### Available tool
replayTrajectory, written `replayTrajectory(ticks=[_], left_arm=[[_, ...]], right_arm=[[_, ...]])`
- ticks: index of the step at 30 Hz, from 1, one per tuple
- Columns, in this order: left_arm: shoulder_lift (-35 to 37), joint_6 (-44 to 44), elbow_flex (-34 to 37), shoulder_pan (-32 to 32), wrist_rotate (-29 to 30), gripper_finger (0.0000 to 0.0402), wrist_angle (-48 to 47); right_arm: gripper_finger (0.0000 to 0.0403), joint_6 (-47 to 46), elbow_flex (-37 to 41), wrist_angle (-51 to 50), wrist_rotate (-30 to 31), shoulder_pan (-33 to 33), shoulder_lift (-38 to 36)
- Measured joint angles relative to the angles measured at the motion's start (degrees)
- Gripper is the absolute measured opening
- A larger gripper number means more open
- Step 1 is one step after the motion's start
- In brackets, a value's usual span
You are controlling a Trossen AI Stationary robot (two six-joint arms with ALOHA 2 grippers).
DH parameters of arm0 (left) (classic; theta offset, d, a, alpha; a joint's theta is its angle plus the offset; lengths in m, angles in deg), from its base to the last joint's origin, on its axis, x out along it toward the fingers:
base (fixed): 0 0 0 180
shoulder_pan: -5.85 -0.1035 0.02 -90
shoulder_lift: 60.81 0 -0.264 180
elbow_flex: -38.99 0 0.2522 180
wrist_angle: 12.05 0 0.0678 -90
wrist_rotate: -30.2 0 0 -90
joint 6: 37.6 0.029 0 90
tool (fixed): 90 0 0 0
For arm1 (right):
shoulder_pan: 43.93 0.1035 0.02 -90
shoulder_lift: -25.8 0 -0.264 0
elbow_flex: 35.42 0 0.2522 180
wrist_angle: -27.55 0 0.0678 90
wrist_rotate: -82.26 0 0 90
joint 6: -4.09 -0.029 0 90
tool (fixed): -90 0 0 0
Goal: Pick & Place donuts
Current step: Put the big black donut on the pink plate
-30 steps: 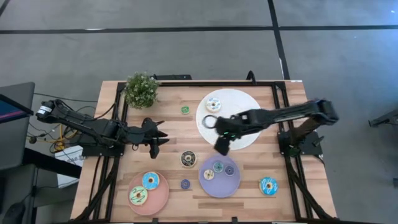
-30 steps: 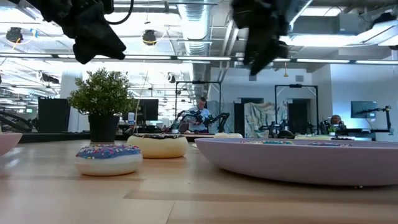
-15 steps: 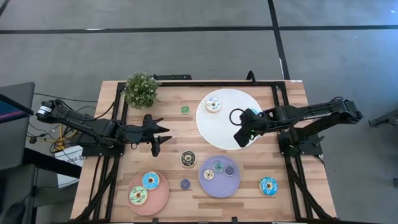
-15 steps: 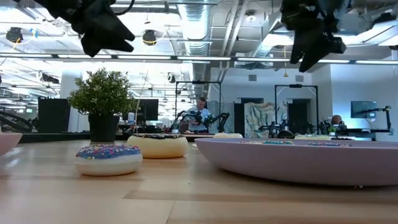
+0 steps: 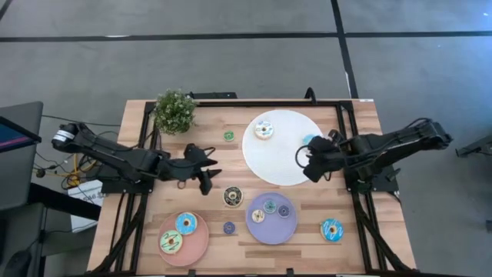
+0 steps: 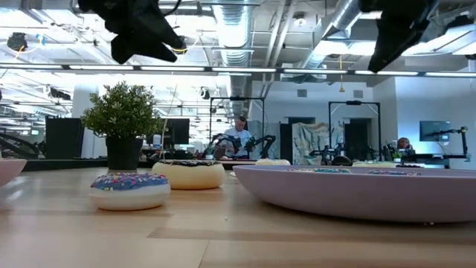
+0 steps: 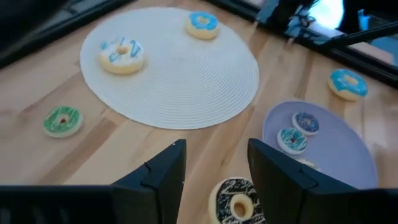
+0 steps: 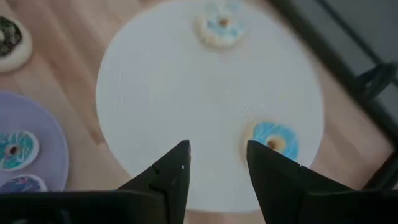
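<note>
The left claw (image 5: pixel 201 167) reaches high over the tabletop (image 5: pixel 207 131), fingers apart, empty. The right claw (image 5: pixel 309 160) hangs over the white plate (image 5: pixel 278 158), also apart, beside a blue donut (image 8: pixel 275 140).

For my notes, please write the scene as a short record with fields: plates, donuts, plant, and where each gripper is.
white plate: two donuts, white-iced and blue-iced
purple plate: three tiny donuts
pink plate: two donuts
loose on table: green donut, chocolate donut, tiny purple donut, blue donut
plant: far left corner
left gripper: jaws open, above table near chocolate donut, empty
right gripper: jaws open, over white plate's right edge, empty
</note>
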Motion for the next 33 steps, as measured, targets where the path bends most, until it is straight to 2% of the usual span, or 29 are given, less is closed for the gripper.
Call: replayTrajectory(ticks=[5,7,13,17,21,27,33], left_arm=[[-5.09,-3.38,-4.76,0.00,0.37,0.0165,-1.99],[-6.62,-3.46,-6.42,-0.06,0.43,0.0165,-2.58],[-13.31,-9.75,-14.16,-1.59,-0.18,0.0165,-12.23],[-19.06,-14.99,-20.42,-2.48,-2.62,0.0164,-22.12],[-24.63,-23.97,-26.06,-3.86,-7.28,0.0164,-31.05],[-33.10,-35.79,-31.75,-7.56,-19.62,0.0164,-37.29],[-40.24,-31.97,-35.70,-9.70,-28.79,0.0164,-37.82]], right_arm=[[0.0154,2.51,0.64,0.05,7.21,2.65,-3.51],[0.0154,4.71,3.46,0.76,7.51,3.99,-5.70],[0.0142,5.53,17.99,13.87,2.76,5.66,-16.16],[0.0133,5.58,26.11,25.07,-3.87,5.12,-23.94],[0.0127,6.28,29.51,28.30,-9.15,4.73,-27.90],[0.0122,7.71,29.85,27.94,-9.39,4.80,-29.43],[0.0121,9.21,29.86,28.02,-9.51,4.78,-29.28]])
